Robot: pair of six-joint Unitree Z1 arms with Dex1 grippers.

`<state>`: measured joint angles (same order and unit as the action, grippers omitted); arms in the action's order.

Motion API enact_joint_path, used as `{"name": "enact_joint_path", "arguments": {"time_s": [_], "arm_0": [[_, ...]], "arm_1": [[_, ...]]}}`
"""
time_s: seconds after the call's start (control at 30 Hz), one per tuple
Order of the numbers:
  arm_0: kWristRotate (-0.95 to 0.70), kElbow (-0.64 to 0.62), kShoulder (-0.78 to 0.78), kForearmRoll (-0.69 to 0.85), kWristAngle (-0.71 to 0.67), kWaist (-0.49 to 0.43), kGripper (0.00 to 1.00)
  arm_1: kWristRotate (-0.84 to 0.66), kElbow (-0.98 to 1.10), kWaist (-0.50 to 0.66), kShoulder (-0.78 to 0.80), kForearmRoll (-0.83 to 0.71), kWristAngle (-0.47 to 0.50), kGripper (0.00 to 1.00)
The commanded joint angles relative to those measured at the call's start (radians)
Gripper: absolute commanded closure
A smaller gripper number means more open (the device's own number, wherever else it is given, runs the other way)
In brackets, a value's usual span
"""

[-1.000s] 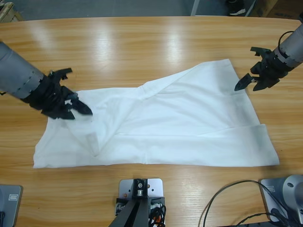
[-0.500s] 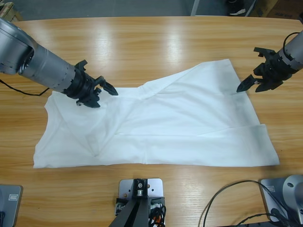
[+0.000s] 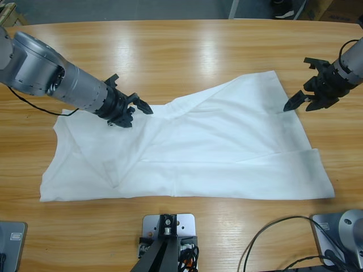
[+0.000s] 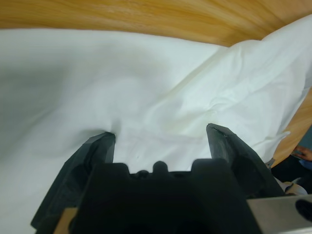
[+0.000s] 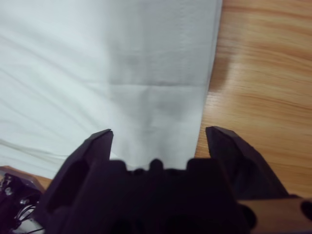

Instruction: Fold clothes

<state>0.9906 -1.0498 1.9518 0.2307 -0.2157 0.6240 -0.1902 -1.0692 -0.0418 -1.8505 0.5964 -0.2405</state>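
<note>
White shirt (image 3: 193,153) spread flat across the middle of the table (image 3: 181,51), reaching from the lower left of the high frame to the lower right, with one flap running up toward the upper right and a folded ridge crossing just left of centre. Left claw (image 3: 133,110) in from the upper left, low over the shirt's upper edge, just left of that ridge, jaws apart with nothing between them. In the left wrist view the claw (image 4: 161,134) spread wide over white cloth, the left tip pressing a small dimple into the fabric, the right tip over the creased fold, a band of bare wood along the top of the frame. Right claw (image 3: 303,99) in from the right edge of the high frame, at the shirt's upper right corner, one tip over the cloth edge, the other out over wood, jaws apart and empty. In the right wrist view the claw (image 5: 158,131) straddling the shirt's straight edge: cloth under the left tip and the gap, bare table under the right tip. Cannot tell whether the right tips touch the cloth. Faint crease across the shirt just above the gap in that view.
</note>
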Motion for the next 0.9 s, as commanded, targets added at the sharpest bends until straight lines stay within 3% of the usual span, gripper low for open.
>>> {"name": "enact_joint_path", "arguments": {"time_s": [0.03,0.53,0.73,0.8,0.9], "arm_0": [[-0.018,0.029,0.040,-0.030,0.003,0.017,1.000],[-0.035,0.041,-0.005,0.006,0.036,0.017,1.000],[-0.243,0.018,-0.106,0.251,0.001,0.017,1.000],[-0.292,0.043,-0.168,0.329,0.009,0.017,0.767],[-0.286,0.086,-0.197,0.333,0.009,0.017,0.689]], "arm_1": [[0.012,0.026,-0.009,0.020,-0.010,0.004,0.218],[0.012,0.028,-0.009,0.015,-0.012,0.004,0.216],[0.012,0.036,-0.009,0.021,-0.012,0.004,0.202],[0.012,0.050,-0.009,0.022,-0.026,0.004,0.202],[0.012,0.063,-0.009,0.019,-0.037,0.003,0.202]]}}
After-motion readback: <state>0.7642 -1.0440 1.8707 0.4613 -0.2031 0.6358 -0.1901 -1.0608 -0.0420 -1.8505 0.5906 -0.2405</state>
